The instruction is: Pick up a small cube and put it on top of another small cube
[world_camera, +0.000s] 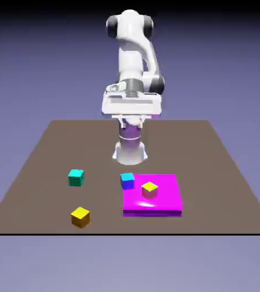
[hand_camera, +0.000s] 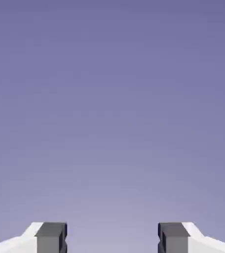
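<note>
The small bright yellow cube (world_camera: 80, 217) with orange-yellow sides sits on the brown table near its front edge, toward the exterior view's left. My gripper (world_camera: 131, 109) hangs high above the table's far side, well away from every cube. The hand view holds only the blue-violet backdrop. There the gripper (hand_camera: 112, 240) is open, its grey fingertips (hand_camera: 51, 238) wide apart with nothing between them. A yellow-topped cube (world_camera: 149, 189) with pinkish-tan sides rests on a flat magenta slab (world_camera: 166, 202).
A teal cube (world_camera: 76, 177) lies to the left of the middle. A blue cube (world_camera: 127, 181) with a cyan top stands on the magenta slab's far left corner. The robot's base (world_camera: 130, 149) rises at the table's far middle.
</note>
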Controlling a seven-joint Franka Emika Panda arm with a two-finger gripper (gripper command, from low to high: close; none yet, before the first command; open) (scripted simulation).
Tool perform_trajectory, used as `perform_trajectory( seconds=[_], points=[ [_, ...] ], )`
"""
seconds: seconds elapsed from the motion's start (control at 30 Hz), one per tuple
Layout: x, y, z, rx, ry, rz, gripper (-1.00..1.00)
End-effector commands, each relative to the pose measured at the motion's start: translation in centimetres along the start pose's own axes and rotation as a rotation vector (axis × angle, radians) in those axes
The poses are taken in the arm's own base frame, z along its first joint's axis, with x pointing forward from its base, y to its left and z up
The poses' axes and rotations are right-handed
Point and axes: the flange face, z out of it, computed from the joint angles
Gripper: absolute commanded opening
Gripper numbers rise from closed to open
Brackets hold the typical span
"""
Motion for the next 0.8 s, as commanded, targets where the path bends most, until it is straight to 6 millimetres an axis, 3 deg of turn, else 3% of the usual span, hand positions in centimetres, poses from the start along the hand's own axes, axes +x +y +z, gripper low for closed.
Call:
perform_trajectory(
  seconds=[0.0, 0.37, 0.77],
  points=[
    [0.3, 0.5, 1.0, -0.016, -0.008, 0.027, 0.0],
    [1.6, 8.3, 12.3, -0.221, -0.058, 0.295, 0.0],
    [-0.1, 21.2, 22.0, -0.486, -0.037, 0.509, 0.0]
  ],
)
